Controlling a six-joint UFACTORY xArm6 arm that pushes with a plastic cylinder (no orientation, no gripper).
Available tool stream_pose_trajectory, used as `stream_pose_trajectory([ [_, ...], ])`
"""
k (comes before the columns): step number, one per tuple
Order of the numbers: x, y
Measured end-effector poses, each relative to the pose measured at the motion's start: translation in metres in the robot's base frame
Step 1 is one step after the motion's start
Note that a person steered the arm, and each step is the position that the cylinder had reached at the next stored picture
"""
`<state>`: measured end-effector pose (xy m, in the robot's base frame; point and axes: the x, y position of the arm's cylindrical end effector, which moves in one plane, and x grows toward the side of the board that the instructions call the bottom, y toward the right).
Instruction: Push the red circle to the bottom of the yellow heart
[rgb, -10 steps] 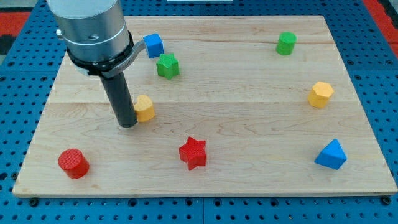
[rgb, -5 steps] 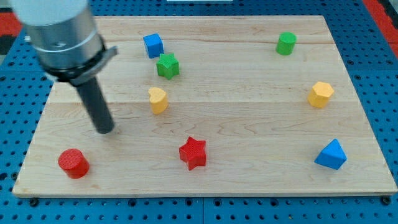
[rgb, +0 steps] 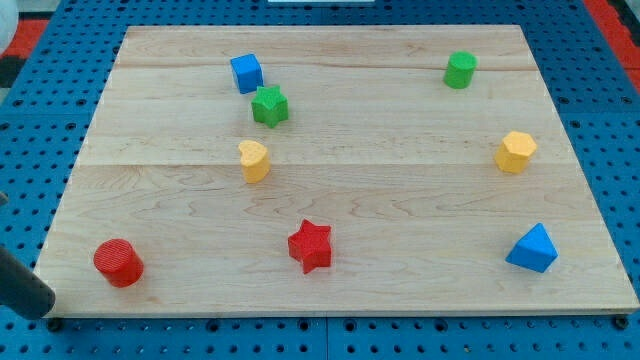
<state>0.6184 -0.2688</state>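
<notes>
The red circle (rgb: 119, 262) lies near the wooden board's bottom left corner. The yellow heart (rgb: 253, 160) sits up and to the right of it, left of the board's middle. My rod enters from the view's left edge, and my tip (rgb: 40, 306) is at the board's bottom left corner, left of and slightly below the red circle, with a small gap between them.
A blue cube (rgb: 246, 72) and a green star (rgb: 269, 105) lie above the heart. A red star (rgb: 310, 245) is at bottom centre. A green cylinder (rgb: 460, 70), a yellow hexagon (rgb: 516, 152) and a blue triangle (rgb: 531, 249) are on the right side.
My tip has moved from beside the yellow heart down and left to the board's bottom left corner. The heart shifted slightly right early on. The red circle has not moved.
</notes>
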Motion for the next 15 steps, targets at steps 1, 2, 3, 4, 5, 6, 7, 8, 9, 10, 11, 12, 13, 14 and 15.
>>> stream_pose_trajectory([
  [1,-0.002,0.025],
  [2,-0.017,0.053],
  [3,-0.029,0.064],
  [4,-0.063,0.069],
  [5,-0.093,0.075],
  [6,-0.114,0.085],
  [7,-0.114,0.086],
  [8,-0.113,0.082],
  [9,-0.120,0.084],
  [10,-0.123,0.103],
  [11,-0.123,0.103],
  [12,-0.123,0.112],
  [13,-0.123,0.117],
  [14,-0.123,0.118],
  [15,-0.123,0.118],
])
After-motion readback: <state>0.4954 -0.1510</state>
